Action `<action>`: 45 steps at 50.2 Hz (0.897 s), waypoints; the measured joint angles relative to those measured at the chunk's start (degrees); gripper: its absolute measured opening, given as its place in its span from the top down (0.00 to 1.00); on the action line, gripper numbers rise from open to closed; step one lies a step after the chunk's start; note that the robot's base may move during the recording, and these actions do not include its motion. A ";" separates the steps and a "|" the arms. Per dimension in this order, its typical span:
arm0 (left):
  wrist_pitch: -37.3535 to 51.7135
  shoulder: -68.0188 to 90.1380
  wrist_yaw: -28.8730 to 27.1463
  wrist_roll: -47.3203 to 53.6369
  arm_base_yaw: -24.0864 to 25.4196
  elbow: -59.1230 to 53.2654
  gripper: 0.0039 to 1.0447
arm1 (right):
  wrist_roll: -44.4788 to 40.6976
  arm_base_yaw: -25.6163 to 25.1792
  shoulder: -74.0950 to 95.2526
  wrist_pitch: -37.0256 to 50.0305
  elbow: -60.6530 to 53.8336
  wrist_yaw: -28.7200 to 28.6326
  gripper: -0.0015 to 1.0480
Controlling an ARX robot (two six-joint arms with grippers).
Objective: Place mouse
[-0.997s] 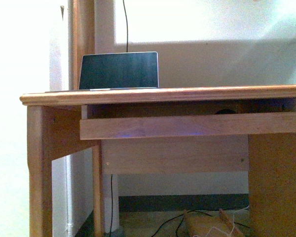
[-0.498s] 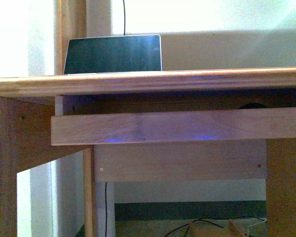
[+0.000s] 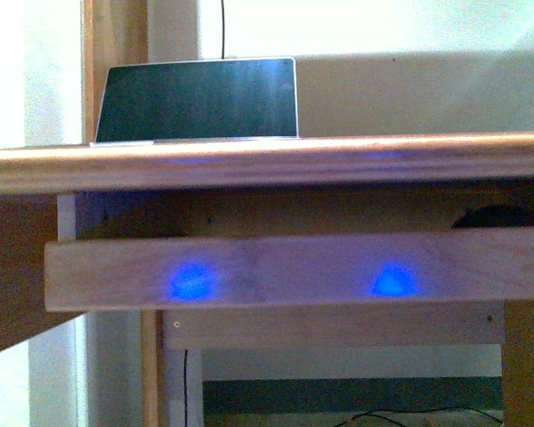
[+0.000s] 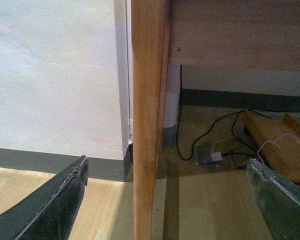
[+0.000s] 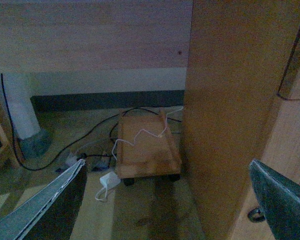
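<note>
Hanging low before the desk, the left gripper (image 4: 167,162) has its two dark fingers (image 4: 50,205) spread wide with nothing between them, pointing toward a pale wooden desk leg (image 4: 147,125). The right gripper (image 5: 167,162) is likewise splayed and empty, looking past a broad wooden side panel (image 5: 225,100) at a small wheeled wooden trolley (image 5: 145,145) on the floor.

Higher up, a dark-screened open laptop (image 3: 200,100) stands on the rounded wooden desktop (image 3: 267,160). Beneath it runs a flat wooden rail (image 3: 285,271) lit by two blue glows (image 3: 193,281). Behind the rail, at the right, a small dark domed shape (image 3: 494,216) peeks out, most likely the mouse.

Reaching it, I'd say, calls for the right arm to rise to that narrow slot and enter level, fingers wide, clear of rail and desktop lip.
</note>
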 joint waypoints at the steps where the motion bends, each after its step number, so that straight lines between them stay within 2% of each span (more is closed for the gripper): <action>1: 0.00 0.00 0.02 0.00 0.00 0.00 0.07 | 0.00 0.00 0.00 0.00 0.00 0.00 0.07; 45: 0.00 0.00 0.02 0.02 0.00 0.00 0.07 | 0.00 0.00 0.00 0.00 0.00 0.00 0.07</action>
